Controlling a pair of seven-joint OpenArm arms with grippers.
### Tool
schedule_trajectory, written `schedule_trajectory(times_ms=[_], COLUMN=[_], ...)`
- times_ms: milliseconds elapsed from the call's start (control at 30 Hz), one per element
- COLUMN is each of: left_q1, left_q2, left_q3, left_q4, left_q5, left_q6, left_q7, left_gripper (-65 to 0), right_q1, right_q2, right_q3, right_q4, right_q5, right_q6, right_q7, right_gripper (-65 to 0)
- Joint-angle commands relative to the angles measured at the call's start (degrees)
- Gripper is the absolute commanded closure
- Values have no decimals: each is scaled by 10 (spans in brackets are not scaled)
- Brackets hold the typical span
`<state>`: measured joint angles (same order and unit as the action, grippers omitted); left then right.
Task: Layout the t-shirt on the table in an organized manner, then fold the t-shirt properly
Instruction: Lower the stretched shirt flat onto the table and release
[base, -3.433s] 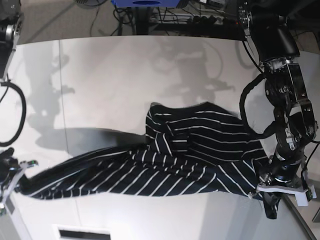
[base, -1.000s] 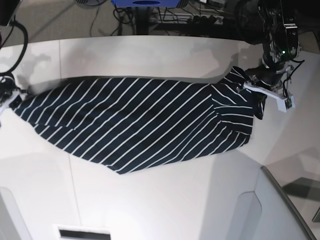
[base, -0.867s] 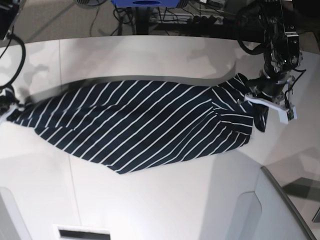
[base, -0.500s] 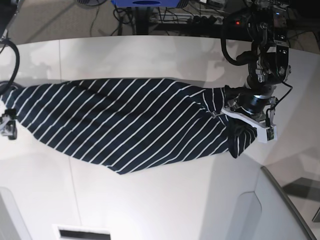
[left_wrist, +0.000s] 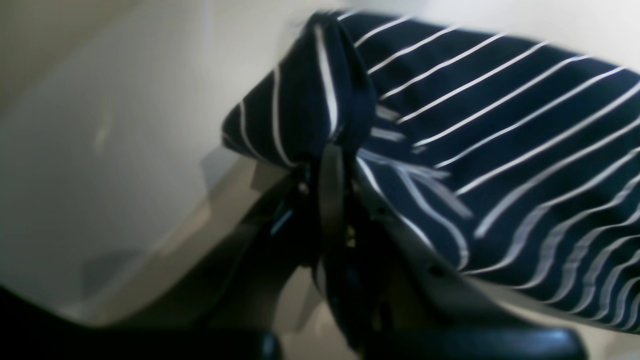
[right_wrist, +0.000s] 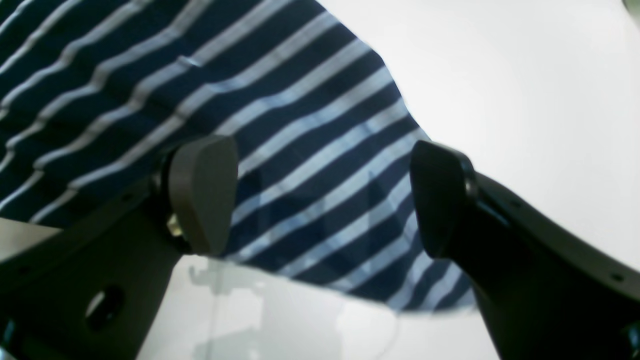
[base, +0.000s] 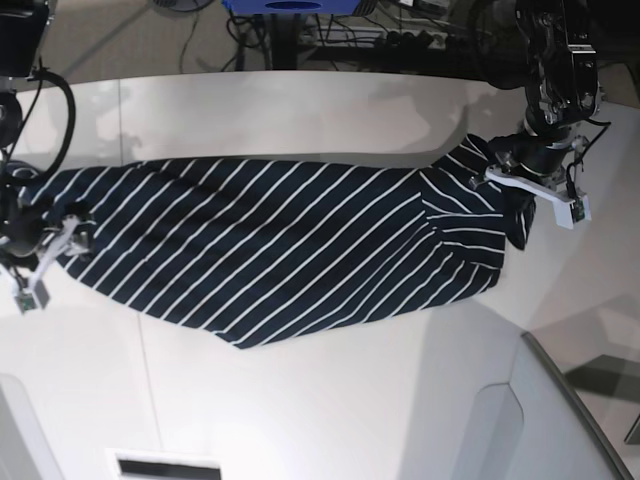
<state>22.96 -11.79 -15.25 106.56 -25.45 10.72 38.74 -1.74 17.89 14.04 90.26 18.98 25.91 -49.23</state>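
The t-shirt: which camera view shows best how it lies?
The base view: the whole t-shirt lies stretched across the table. The left wrist view shows only the bunched part the left gripper pinches and some of the shirt beyond it. The right wrist view shows one corner between open jaws.

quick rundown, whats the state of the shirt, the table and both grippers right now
t-shirt: stretched out long across the table, not folded, one end bunched and lifted.
table: white top, shirt lying on it.
left gripper: shut on the t-shirt's bunched end.
right gripper: open, fingers spread over the shirt's other end, gripping nothing.
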Motion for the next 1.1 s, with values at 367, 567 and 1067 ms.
schedule_trajectory(times_ms=[367,567,1067], left_q1=[12,12,-137], left_q2=[-7,12,39], left_q3=[-53,-96,244], left_q4=[-16,20,-168], left_q5=[0,-6,0], left_q6=[4,1,5], left_q7=[-10,-10,-78], left_gripper=[-502,-523,0], right_q1=[10,10,82], right_q2=[13,25,55], right_q3=[-11,-13,-78], right_q4=[-27,-33,-238], right_q5=[2,2,1], right_q6=[-1,-1,0], right_q7=[12,12,119], right_gripper=[-506,-506,-107])
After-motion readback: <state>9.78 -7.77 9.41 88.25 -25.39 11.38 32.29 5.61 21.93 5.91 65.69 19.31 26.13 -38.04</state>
